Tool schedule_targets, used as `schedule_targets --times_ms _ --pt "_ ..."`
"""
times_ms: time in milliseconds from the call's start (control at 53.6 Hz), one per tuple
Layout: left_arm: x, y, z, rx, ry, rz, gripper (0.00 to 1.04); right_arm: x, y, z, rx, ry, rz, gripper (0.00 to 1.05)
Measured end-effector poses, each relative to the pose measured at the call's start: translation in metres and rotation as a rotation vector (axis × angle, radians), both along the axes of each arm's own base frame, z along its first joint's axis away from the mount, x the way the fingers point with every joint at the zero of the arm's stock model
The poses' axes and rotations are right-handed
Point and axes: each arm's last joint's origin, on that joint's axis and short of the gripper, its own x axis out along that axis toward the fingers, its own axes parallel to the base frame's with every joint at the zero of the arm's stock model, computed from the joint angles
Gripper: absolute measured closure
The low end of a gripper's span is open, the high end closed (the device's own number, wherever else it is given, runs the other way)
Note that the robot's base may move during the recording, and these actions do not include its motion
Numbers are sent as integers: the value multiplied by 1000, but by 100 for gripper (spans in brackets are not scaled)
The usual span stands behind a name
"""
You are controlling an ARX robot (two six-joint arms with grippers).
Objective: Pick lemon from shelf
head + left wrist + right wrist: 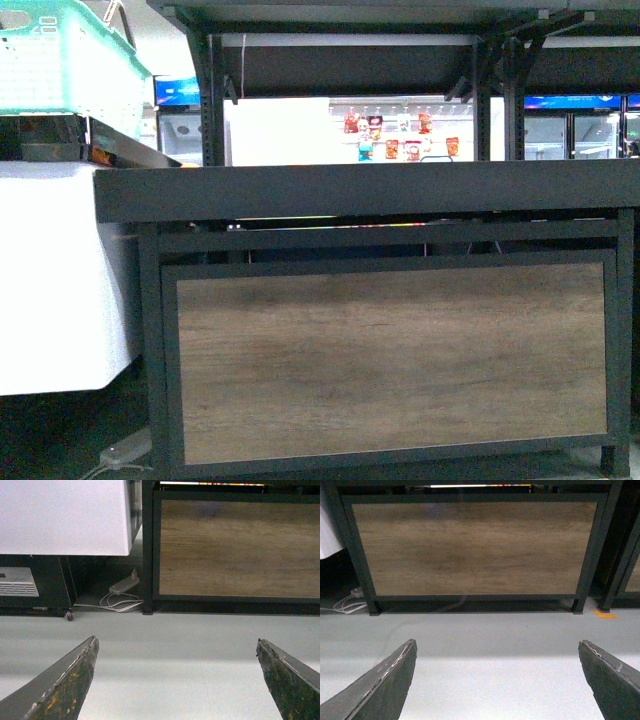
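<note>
The shelf (380,190) fills the front view: a black metal frame with a raised black deck rim seen edge-on and a wood-grain front panel (390,365) below. The deck's top surface is hidden behind the rim, and the lemon is out of view. Neither arm appears in the front view. My left gripper (176,647) is open over bare grey floor, facing the shelf's left leg (147,550) and panel (240,547). Open as well, my right gripper (497,647) hangs low over the floor, squarely facing the wood panel (475,547).
A white cabinet (55,280) stands left of the shelf, with a green plastic basket (65,60) on top. A power strip and white cable (122,592) lie on the floor by the shelf's left leg. A second black stand (622,545) adjoins on the right.
</note>
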Motion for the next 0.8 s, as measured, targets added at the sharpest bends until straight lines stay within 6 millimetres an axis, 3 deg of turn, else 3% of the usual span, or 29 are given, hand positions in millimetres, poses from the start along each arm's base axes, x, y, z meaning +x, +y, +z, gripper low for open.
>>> schedule_targets --times_ms 802 --pt "0 0 0 0 0 0 8 0 0 0 0 0 0 7"
